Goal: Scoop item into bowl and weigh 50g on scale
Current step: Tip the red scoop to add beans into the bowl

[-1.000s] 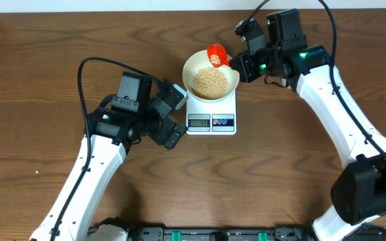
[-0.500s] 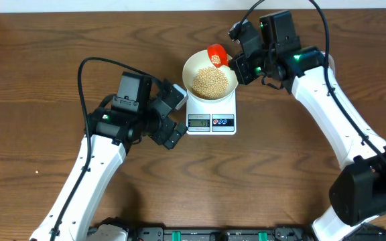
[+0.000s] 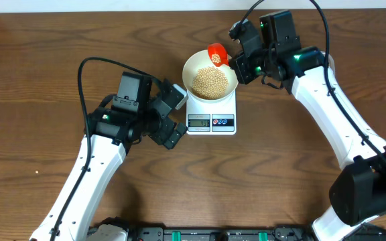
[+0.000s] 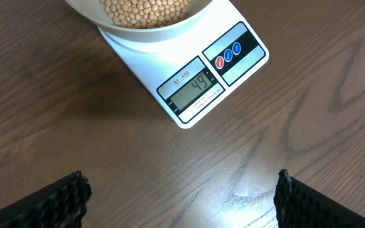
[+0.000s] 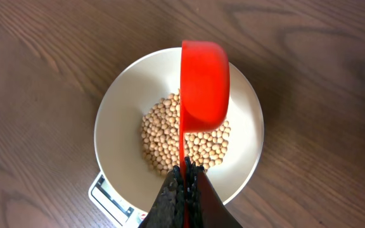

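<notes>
The white bowl (image 3: 188, 67) stands on the white scale (image 3: 211, 122) with a heap of beige beans (image 3: 209, 82) in it. My right gripper (image 3: 238, 63) is shut on the thin handle of a red scoop (image 3: 216, 53), held over the bowl's far rim. In the right wrist view the red scoop (image 5: 204, 82) is rolled to one side above the beans (image 5: 160, 136), its handle edge-on between my right gripper (image 5: 185, 174) fingers. My left gripper (image 3: 179, 115) stands wide open and empty just left of the scale. In the left wrist view the scale (image 4: 233, 69) display reads 49.
Brown wooden table (image 3: 39, 80) all around. The scale's red and blue buttons (image 4: 228, 56) sit right of the display. A light strip runs along the table's far edge (image 3: 112, 5). Both arms' cables arch above the table.
My right arm has shifted slightly left while the scoop stayed in place, then held still. The left arm has not moved.
</notes>
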`<act>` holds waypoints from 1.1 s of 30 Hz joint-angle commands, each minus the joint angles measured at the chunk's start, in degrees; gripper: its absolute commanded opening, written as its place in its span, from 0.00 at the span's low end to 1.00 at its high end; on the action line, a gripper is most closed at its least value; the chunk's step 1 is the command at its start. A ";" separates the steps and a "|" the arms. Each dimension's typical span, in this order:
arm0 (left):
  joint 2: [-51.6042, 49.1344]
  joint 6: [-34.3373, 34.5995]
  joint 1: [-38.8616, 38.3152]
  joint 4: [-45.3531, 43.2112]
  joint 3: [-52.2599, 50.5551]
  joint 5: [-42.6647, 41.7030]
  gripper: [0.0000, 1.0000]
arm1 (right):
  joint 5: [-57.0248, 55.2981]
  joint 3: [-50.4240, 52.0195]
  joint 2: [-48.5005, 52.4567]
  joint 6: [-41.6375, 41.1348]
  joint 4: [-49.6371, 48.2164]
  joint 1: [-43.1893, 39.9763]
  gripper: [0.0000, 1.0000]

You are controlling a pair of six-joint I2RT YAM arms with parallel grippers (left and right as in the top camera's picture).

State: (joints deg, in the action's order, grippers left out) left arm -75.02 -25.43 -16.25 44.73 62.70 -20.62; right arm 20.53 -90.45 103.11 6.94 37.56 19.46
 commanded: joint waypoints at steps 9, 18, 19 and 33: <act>-0.20 0.48 -0.11 0.02 0.52 0.57 0.95 | -0.04 -1.38 -1.40 0.22 -0.55 -0.09 0.01; -0.20 0.48 -0.11 0.04 0.52 0.57 0.95 | -0.09 -1.38 -1.40 2.45 -0.48 0.13 0.01; -0.20 0.48 -0.11 0.04 0.52 0.57 0.95 | -0.07 -1.38 -1.40 2.84 -0.48 0.13 0.01; -0.20 0.48 -0.11 0.02 0.55 0.57 0.95 | -0.07 -1.38 -1.40 7.08 -0.04 0.13 0.01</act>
State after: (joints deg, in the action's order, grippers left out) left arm -75.02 -25.43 -16.25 44.75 62.70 -20.62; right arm 20.53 -90.45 103.11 12.56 37.47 19.46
